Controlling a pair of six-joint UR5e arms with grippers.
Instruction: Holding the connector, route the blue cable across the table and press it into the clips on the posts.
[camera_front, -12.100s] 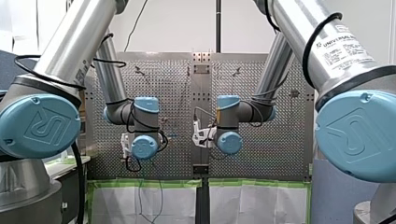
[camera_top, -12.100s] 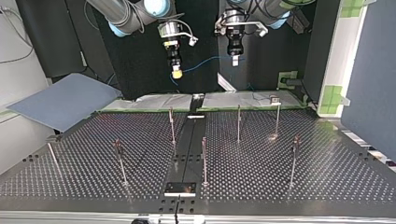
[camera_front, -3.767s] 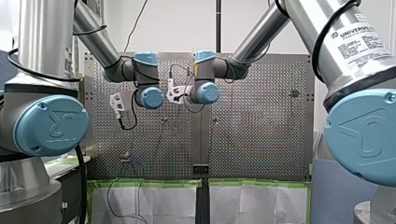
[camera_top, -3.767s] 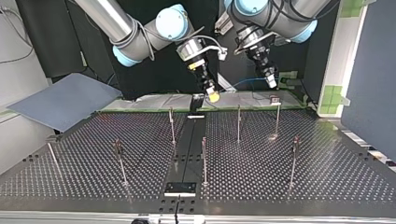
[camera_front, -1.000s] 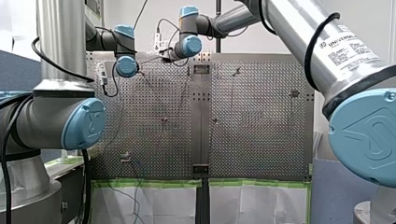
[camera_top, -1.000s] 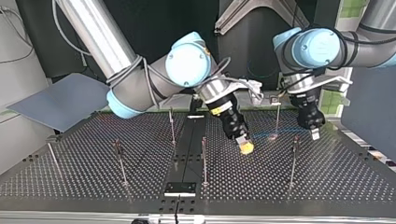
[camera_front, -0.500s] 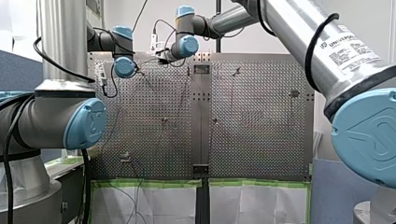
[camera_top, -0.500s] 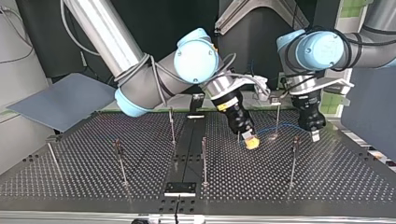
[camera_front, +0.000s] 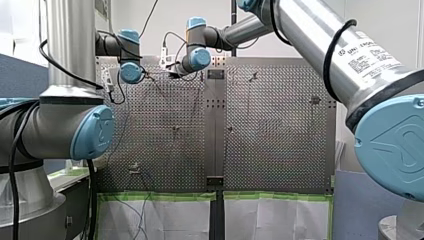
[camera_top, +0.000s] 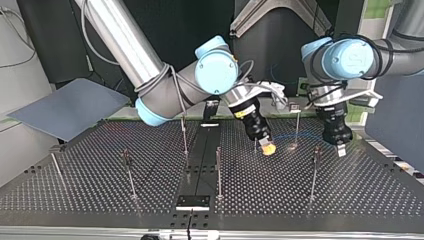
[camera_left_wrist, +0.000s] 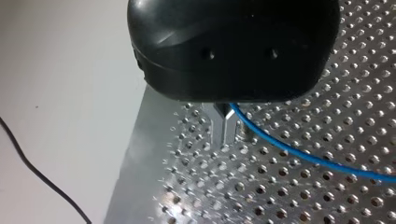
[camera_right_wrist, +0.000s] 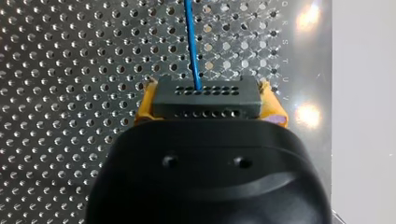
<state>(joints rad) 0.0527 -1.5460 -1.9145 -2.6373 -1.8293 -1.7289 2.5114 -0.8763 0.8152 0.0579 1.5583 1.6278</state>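
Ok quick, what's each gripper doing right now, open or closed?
Left gripper: closed on the blue cable.
Right gripper: closed on the connector.

- Seven posts (camera_top: 218, 170) on one surface (camera_top: 350, 196).
- One blue cable (camera_right_wrist: 191, 46), one connector (camera_right_wrist: 205, 98).
- One grey sheet (camera_top: 65, 107).
- Two end effectors: the right end effector (camera_top: 269, 149), the left end effector (camera_top: 341, 150).

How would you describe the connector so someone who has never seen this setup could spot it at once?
Start at the perforated table, then follow my right arm, entering at the top view's left, down to its claw. Clamped between the claw's yellow pads is the connector: a small dark grey block with rows of tiny holes, the only thing with the blue cable running out of it.
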